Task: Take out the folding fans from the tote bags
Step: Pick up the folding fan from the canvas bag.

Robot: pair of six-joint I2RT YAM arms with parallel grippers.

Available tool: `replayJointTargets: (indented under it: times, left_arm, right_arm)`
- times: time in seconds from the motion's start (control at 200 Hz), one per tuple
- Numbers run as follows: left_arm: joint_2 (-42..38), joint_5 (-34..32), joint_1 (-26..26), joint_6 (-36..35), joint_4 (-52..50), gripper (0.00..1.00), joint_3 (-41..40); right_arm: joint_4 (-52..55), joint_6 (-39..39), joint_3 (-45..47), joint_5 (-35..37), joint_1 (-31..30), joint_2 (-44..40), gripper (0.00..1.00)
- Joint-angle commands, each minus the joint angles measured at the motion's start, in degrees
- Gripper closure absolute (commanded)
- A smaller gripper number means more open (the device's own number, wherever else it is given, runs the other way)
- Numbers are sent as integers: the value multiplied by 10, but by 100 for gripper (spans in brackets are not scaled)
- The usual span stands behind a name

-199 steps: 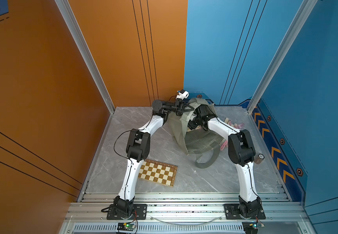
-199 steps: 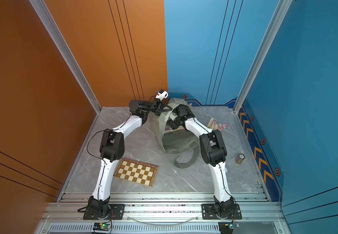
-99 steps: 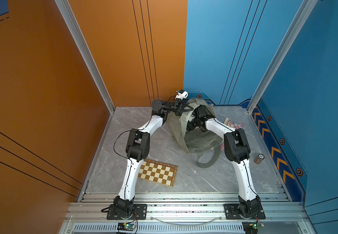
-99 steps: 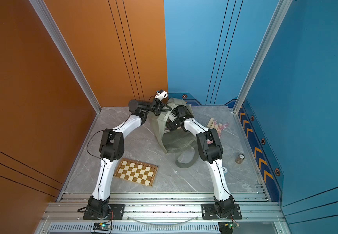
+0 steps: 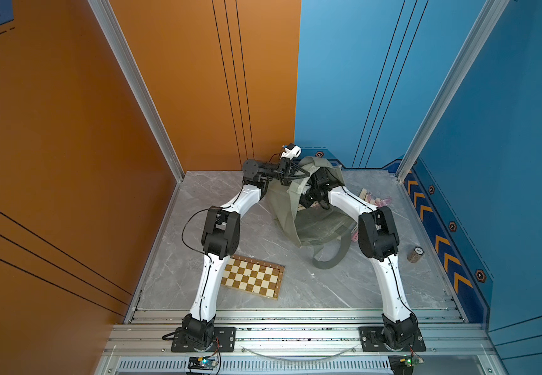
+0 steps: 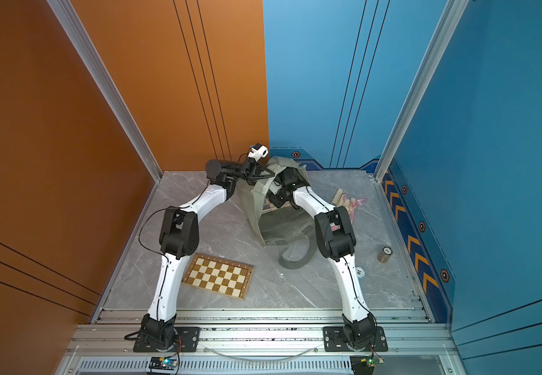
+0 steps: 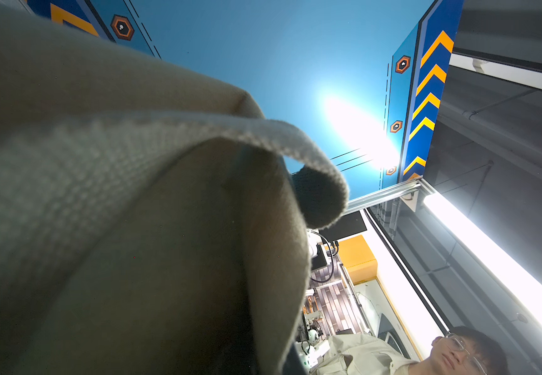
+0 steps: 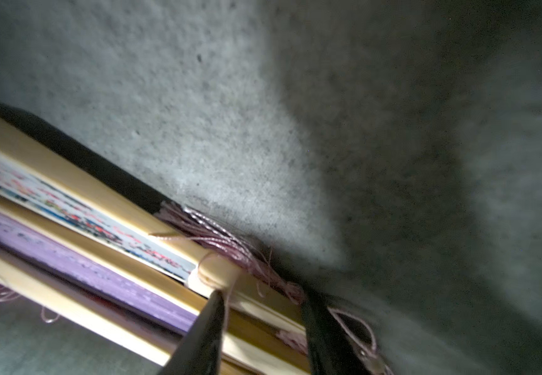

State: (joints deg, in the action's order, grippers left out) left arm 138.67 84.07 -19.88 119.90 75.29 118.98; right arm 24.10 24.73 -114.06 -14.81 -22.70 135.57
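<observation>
We are pinching the rim of the tote [image 5: 315, 227] in our left claw [image 5: 305, 176]. The claw is clenched tight on the cloth and is holding that edge up off the worktop [image 5: 328, 285], near the back wall. The rest of the tote is slumping on the worktop in both top views, and one strap [image 5: 331, 256] is looping out in front of it. In the left wrist view the olive cloth is draping across most of the picture.

Our right arm is reaching into the raised mouth, so the tote is hiding the right claw [image 8: 263, 302] in both top views. In the right wrist view we are looking along the inside of the tote. Several fans [image 8: 84, 233] are lying there side by side on the cloth, with pale bamboo ribs, one printed leaf and one purple leaf [image 8: 100, 269]. Pink tassels [image 8: 227, 243] are bunching against the cloth at their near ends. The two dark fingers [image 8: 211, 324] are straddling the bamboo end of one fan [image 8: 253, 344]. It is filling the gap between them, and the claw is closing on that fan.

More fans are lying outside the tote in a small pile [image 6: 344, 198], on the worktop beyond our right elbow, with their tassels spreading toward the blue wall. A chessboard [image 5: 251, 281] is lying flat beside our left forearm, well apart from the tote. A small brown roll [image 5: 414, 254] is standing near the right edge.
</observation>
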Motion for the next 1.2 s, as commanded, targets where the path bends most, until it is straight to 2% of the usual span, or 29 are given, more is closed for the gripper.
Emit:
replayJointTargets:
  times: [0.0, 0.21, 0.426, 0.466, 0.536, 0.701, 0.901, 1.016, 1.106, 1.196]
  left_arm:
    - [-8, -1, 3, 30, 29, 100, 12]
    - [-9, 0, 10, 30, 29, 100, 11]
    - [-8, 1, 11, 30, 30, 100, 11]
    - [-7, 3, 10, 30, 30, 100, 9]
    - [-5, 5, 8, 30, 30, 100, 8]
    - [-5, 7, 5, 30, 30, 100, 11]
    - [-20, 17, 2, 34, 30, 100, 0]
    - [-22, 20, 0, 34, 30, 100, 2]
    - [-20, 20, 1, 34, 30, 100, 7]
    - [-22, 21, -4, 35, 31, 100, 10]
  right_arm:
    - [48, -2, 2, -10, 3, 7, 68]
    - [94, 18, 5, -63, 4, -6, 79]
    - [134, 40, 25, -76, 3, -32, 80]
    - [134, 43, 29, -69, 3, -37, 76]
    - [124, 47, 34, -51, 3, -43, 59]
    - [70, 57, 32, -33, 3, -42, 40]
    - [18, 54, 14, 12, -5, -19, 35]
    - [40, 67, 0, -12, -6, -6, 34]
    - [64, 87, 6, -17, -9, -8, 29]
    - [66, 102, 31, 17, -16, -14, 25]
